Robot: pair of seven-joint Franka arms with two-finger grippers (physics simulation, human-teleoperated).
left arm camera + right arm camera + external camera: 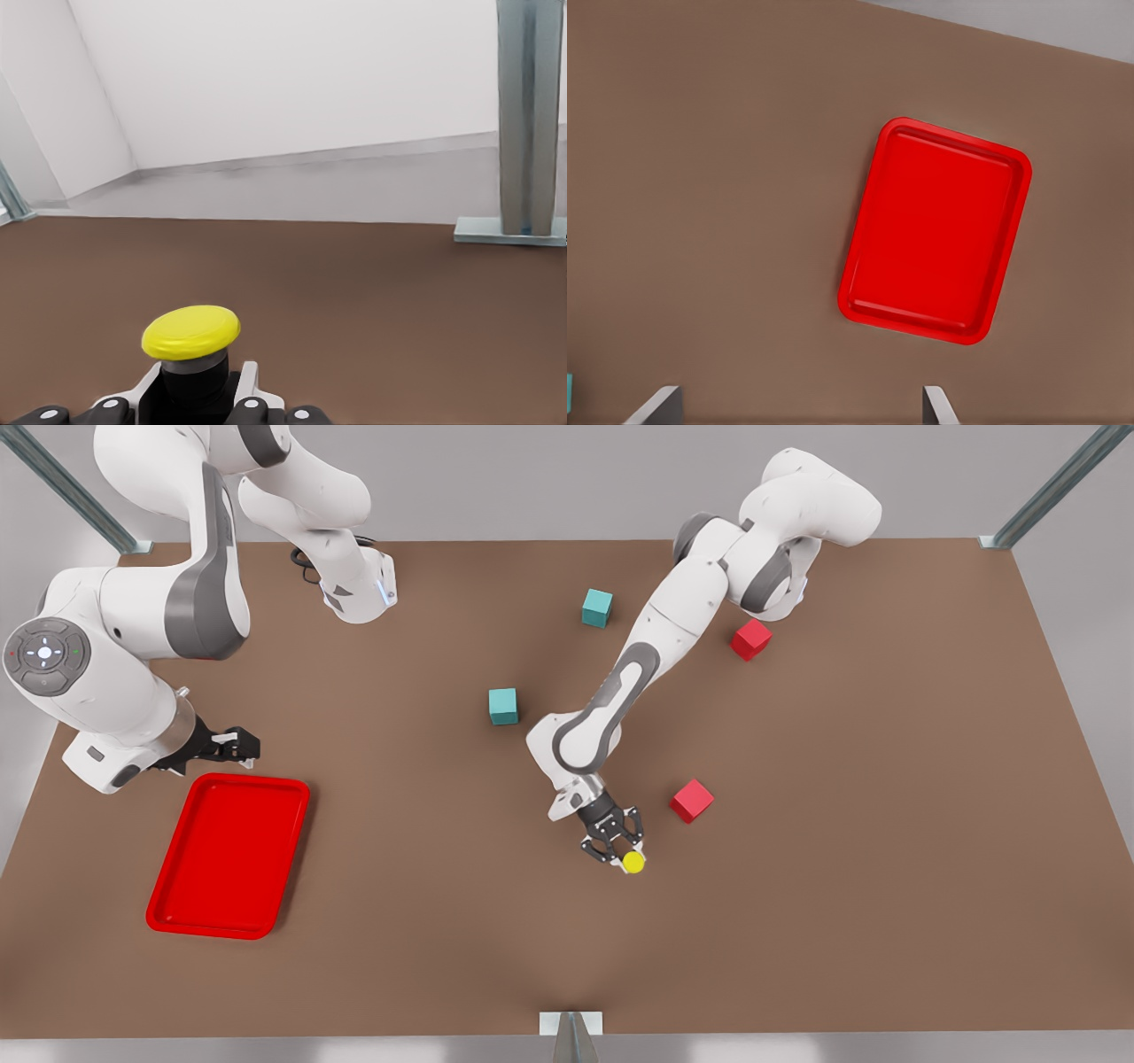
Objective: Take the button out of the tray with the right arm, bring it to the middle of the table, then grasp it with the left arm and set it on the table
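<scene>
The button (633, 862), with its round yellow cap and dark body, sits between the fingers of my left gripper (623, 854), which is shut on it low over the table (842, 797), near the middle toward the front edge. The left wrist view shows the button (190, 341) close up, its body clamped in the left gripper (197, 397). The red tray (229, 856) lies empty at the front view's left. My right gripper (237, 746) hovers just behind the tray, open with nothing in it. From the right wrist view the tray (935, 230) is seen from above, beyond the right gripper (796, 412).
Two teal cubes (597, 607) (503, 706) and two red cubes (750, 638) (691, 800) lie on the table around the left arm; the nearer red cube is just beside the left gripper. A metal post (530, 115) stands at the front table edge.
</scene>
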